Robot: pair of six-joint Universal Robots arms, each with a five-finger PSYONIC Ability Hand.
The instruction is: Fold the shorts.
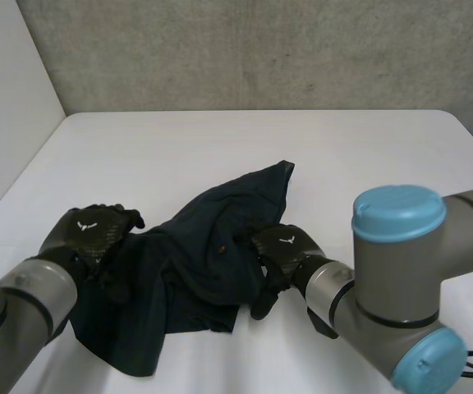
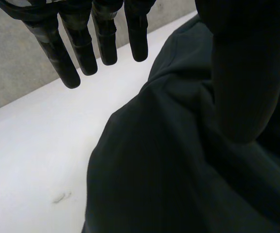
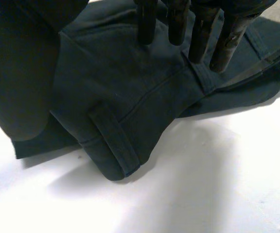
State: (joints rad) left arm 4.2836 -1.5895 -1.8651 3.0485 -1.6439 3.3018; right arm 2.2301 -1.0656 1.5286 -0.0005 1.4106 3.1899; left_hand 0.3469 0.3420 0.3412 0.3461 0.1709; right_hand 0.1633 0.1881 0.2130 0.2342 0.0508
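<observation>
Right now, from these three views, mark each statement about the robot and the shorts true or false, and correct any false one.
1. The dark navy fabric shorts are folded into a neat square on the white table. False: they lie crumpled.
2. The left hand is at the shorts' left edge. True.
3. The left hand's fingers are curled into a fist. False: they are straight.
4. The right hand is on the shorts' right side. True.

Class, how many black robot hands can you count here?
2. The left robot hand is at the crumpled dark navy fabric shorts' left edge; the right robot hand at their right edge.
</observation>
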